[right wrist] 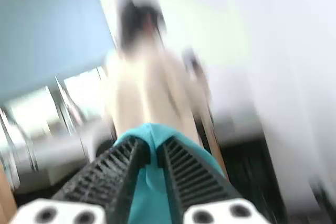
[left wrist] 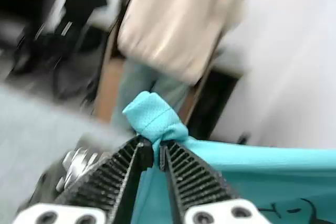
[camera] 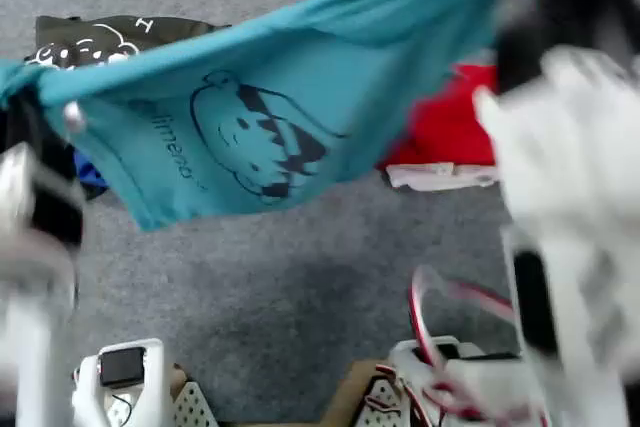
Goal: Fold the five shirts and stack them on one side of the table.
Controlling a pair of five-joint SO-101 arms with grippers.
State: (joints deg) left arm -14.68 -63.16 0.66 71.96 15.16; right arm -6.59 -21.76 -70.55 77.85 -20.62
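A teal shirt with a dark cartoon print hangs stretched in the air above the grey table, held at two corners. My left gripper is shut on a bunched teal corner at the left side. My right gripper is shut on the other teal corner, high at the right. A dark shirt with white print lies at the back left. A red shirt lies at the back right with white cloth by it. A bit of blue cloth peeks out at the left.
The arm bases stand at the table's front edge with red cables beside the right one. The right arm's white body rises large at the right side. The grey table under the hanging shirt is bare.
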